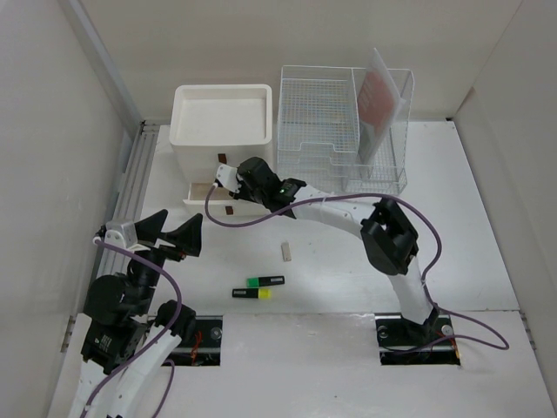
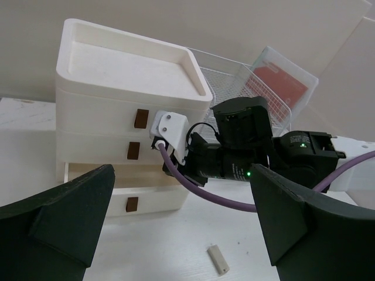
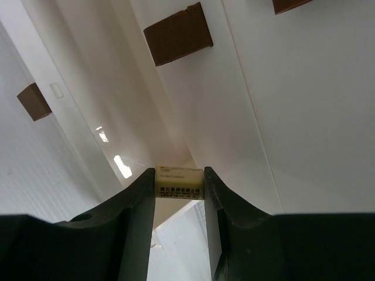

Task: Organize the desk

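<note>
Labelled block (image 3: 179, 186) held in right claw (image 3: 179, 193) at open bottom drawer (image 1: 198, 197), not yet stowed. Left claw (image 1: 170, 232) wide, empty. Remaining on bench (image 1: 470, 218): green highlighter (image 1: 265, 281), yellow highlighter (image 1: 254, 293), white stick (image 1: 286, 252).

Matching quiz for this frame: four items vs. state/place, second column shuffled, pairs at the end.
Column 1
1. left gripper
2. right gripper
3. bottom drawer
4. green highlighter

Column 2
A. pulled out
B. lying on the desk between the arm bases
C. jaws wide open, empty
D. jaws shut on a small cream block

Pairs: 1-C, 2-D, 3-A, 4-B
</note>
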